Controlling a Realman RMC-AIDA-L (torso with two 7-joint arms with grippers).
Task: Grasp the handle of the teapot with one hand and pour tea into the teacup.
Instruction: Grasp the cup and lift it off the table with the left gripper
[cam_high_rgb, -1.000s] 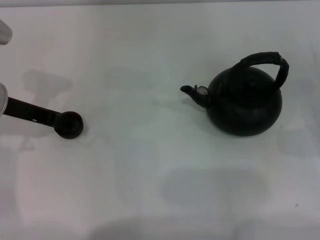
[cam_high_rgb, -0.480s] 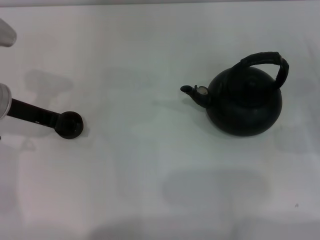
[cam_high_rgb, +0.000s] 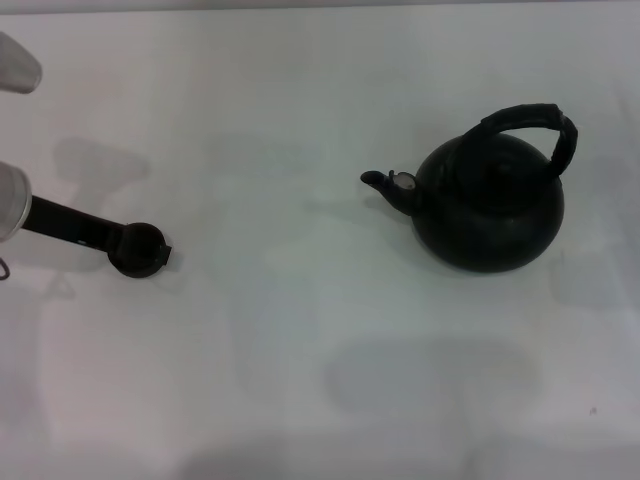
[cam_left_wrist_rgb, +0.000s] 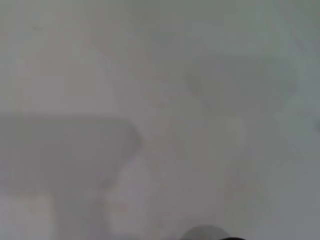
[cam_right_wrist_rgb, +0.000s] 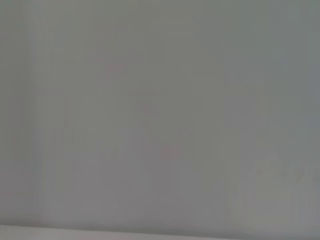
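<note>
Table (cam_high_rgb: 300, 330) white, bare between the items. Teapot (cam_high_rgb: 490, 205) stood upright well off to the right of the left gripper (cam_high_rgb: 150, 252), spout toward it, handle (cam_high_rgb: 530, 122) arched over the top and untouched. Teacup (cam_high_rgb: 137, 249) sat at the tip of the left gripper; its fingers were not closed on the cup. Right gripper not in sight. Risk: cup small and far from the spout, so tea could miss or the cup tip if nudged.

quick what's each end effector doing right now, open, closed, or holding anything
Left end effector: at the table's left side, beside or over the teacup; open or closed cannot be told.
Right end effector: not in view.
</note>
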